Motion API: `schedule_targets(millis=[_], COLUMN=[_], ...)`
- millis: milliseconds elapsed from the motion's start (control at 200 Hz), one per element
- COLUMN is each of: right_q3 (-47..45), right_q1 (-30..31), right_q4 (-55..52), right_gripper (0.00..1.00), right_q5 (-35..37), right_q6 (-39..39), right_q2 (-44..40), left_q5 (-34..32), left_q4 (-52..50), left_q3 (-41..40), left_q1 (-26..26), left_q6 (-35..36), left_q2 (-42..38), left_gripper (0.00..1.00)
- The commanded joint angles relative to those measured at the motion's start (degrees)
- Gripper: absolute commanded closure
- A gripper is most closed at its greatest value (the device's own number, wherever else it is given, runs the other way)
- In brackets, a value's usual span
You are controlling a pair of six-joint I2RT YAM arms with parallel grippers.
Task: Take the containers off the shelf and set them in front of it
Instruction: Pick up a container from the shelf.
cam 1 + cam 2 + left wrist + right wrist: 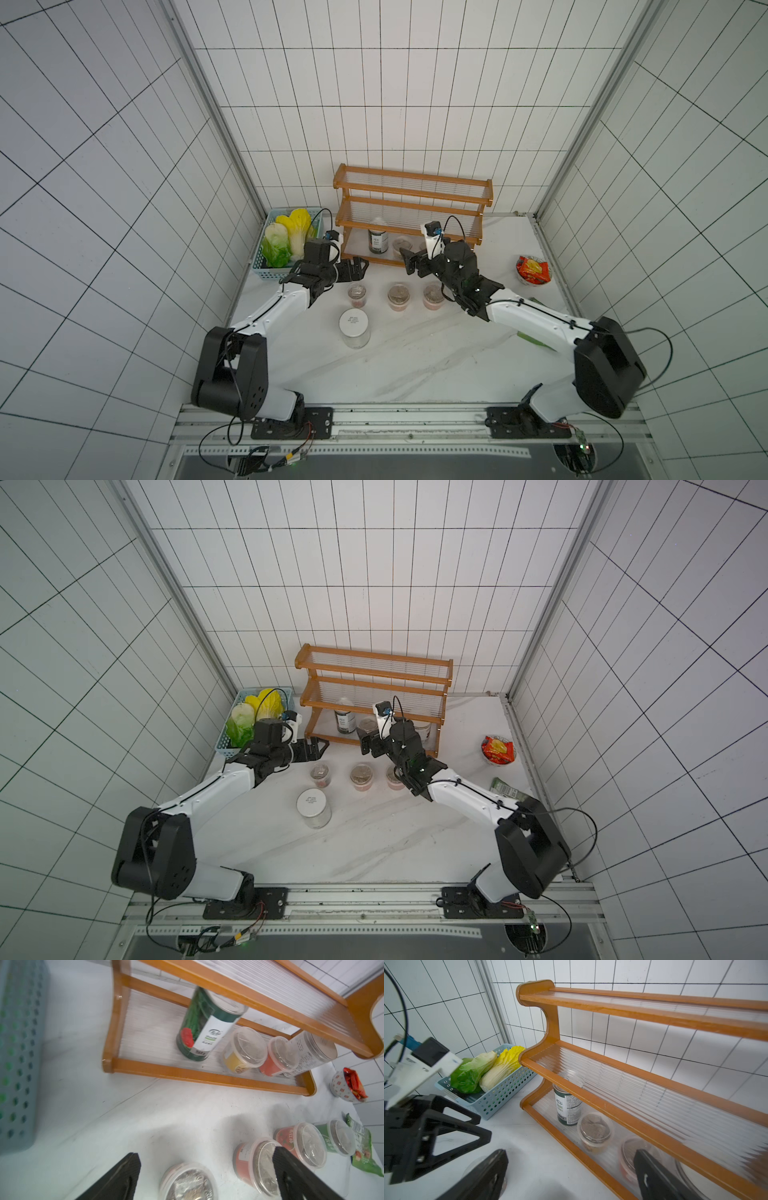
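- White-tiled walls close in a marbled white surface [415,365]; the shelf [411,183] stands at the back wall.
- Bottom tier, side by side: tin [205,1028], yellow cup [243,1051], red cup [278,1057], clear jar [311,1051]. All are upright.
- On the surface in front of the shelf is a row of four cups [398,296], lids on. A white-lidded jar [354,328] stands nearer the robot, by the row's left end.
- Left tool [360,268]: jaws wide, holding nothing. It hangs near the shelf's left front corner, behind the row's left cup.
- Right tool [408,262]: jaws wide, holding nothing. It sits at the bottom tier's front rail, pointed at the yellow and red cups.
- Basket [266,272] of cabbages [291,232] lies left of the shelf. The snack bowl [532,270] stands well to the right, and the green bag [505,787] lies beside the right arm.
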Motion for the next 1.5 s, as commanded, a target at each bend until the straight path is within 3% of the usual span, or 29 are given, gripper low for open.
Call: schedule_targets(millis=[0, 205, 460, 785, 1005, 1324, 1494], right_q3=[0.76, 5.15, 7.26, 10.00, 10.50, 9.64, 9.05], right_q1=[-4.66, -13.18, -22.77, -26.33, -27.45, -28.24, -28.32], right_q4=[-19.64, -31.94, -32.61, -31.80, -31.78, -31.84, -31.63], right_gripper=[0.00, 0.00, 0.01, 0.01, 0.01, 0.01, 0.01], right_q5=[2.34, 0.51, -5.29, -8.58, -10.34, -11.27, -12.02], right_q6=[-0.59, -3.19, 0.86, 1.38, 1.46, 1.20, 1.37], right_q2=[-5.93, -8.87, -8.28, -4.33, -1.98, -2.41, -2.57], left_q5=[-5.75, -9.51, -12.81, -18.07, -16.92, -16.02, -15.47], left_q4=[8.86, 13.36, 17.83, 27.19, 34.27, 32.76, 32.97], left_q3=[2.54, 11.88, 19.11, 21.16, 22.53, 27.80, 26.97], left_q1=[-1.81, -5.03, -5.36, -5.99, -5.86, -5.73, -5.78], left_q6=[4.82, 6.08, 5.22, 8.45, 9.53, 10.36, 12.41], left_q2=[4.72, 15.77, 24.63, 32.12, 36.10, 39.92, 39.07], left_gripper=[0.02, 0.02, 0.02, 0.01, 0.02, 0.02, 0.24])
